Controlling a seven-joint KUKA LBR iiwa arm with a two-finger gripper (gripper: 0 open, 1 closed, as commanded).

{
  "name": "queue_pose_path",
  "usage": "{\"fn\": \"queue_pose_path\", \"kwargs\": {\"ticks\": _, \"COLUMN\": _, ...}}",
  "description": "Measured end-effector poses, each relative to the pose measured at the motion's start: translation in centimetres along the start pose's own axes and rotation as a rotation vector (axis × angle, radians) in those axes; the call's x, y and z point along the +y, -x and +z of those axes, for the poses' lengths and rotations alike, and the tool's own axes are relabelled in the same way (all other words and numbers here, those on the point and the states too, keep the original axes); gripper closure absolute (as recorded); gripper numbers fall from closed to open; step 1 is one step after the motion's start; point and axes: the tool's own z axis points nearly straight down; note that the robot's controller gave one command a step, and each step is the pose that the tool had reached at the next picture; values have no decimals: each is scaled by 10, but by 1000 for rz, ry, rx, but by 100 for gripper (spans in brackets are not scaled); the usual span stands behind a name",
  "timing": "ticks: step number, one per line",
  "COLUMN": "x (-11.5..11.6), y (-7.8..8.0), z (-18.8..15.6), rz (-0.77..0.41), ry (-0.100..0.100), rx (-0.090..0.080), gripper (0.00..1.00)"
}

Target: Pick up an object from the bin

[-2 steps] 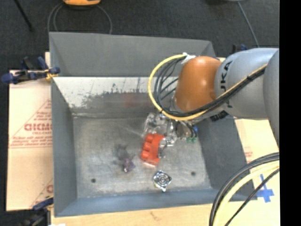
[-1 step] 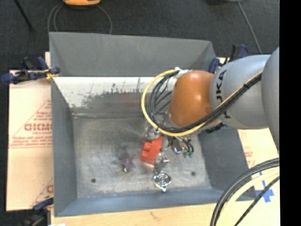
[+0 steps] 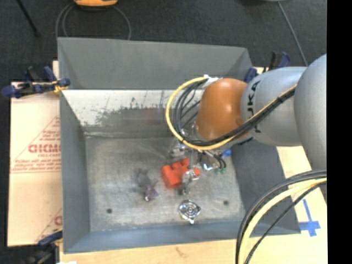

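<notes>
The arm reaches in from the right and bends steeply down, its orange wrist cover above the gripper, which sits low at the middle of the bin floor. Whether the gripper is spread or closed cannot be told. Touching its left side lies a red block, its longer side seemingly running left to right, slightly tilted.

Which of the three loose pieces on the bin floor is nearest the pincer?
The red blocky piece, right beside the pincer mid-floor. The purplish-grey lump lies off to its left; the silvery round piece sits apart, lower in the view.
</notes>
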Motion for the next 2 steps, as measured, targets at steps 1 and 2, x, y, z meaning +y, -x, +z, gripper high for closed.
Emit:
{"fn": "queue_pose_path", "kwargs": {"ticks": 1, "x": 0, "y": 2, "z": -3, "rz": 2, "ry": -1, "rx": -7, "gripper": 100}}
{"fn": "queue_pose_path", "kwargs": {"ticks": 2, "x": -3, "y": 3, "z": -155, "rz": -77, "ry": -5, "rx": -4, "gripper": 100}}
